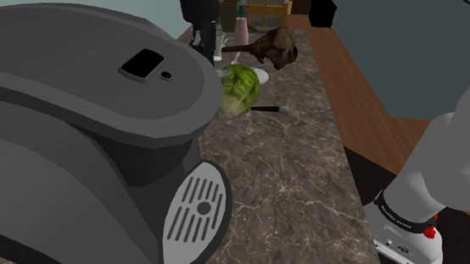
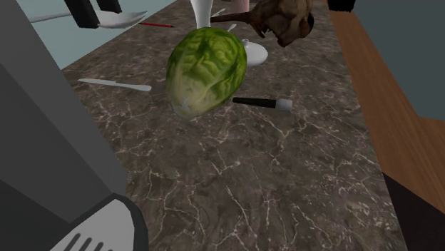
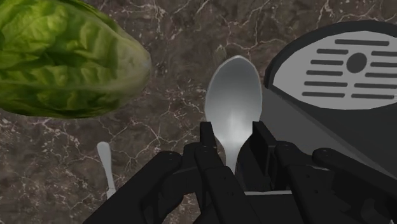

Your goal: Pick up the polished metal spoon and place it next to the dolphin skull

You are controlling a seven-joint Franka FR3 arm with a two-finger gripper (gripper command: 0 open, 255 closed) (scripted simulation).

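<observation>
My gripper [image 3: 233, 136] is shut on the handle of a grey metal spoon [image 3: 233, 102], whose bowl sticks out past the fingertips above the dark marble counter [image 3: 178, 38]. In the second exterior view the spoon [image 2: 123, 20] hangs level in the black fingers [image 2: 84, 11], well above the counter to the left of the lettuce. The brown dolphin skull [image 2: 283, 21] lies at the back of the counter, beyond a white dish [image 2: 254, 52]. In the shoulder view the gripper [image 1: 205, 37] hangs behind the machine, to the left of the skull [image 1: 280, 47].
A green lettuce head [image 2: 207, 71] sits mid-counter between spoon and skull. A white knife [image 2: 114, 84] lies at its left, a black brush with a white tip [image 2: 262, 103] at its right. A big grey coffee machine [image 1: 81, 146] fills the near left. The counter's edge runs along the right.
</observation>
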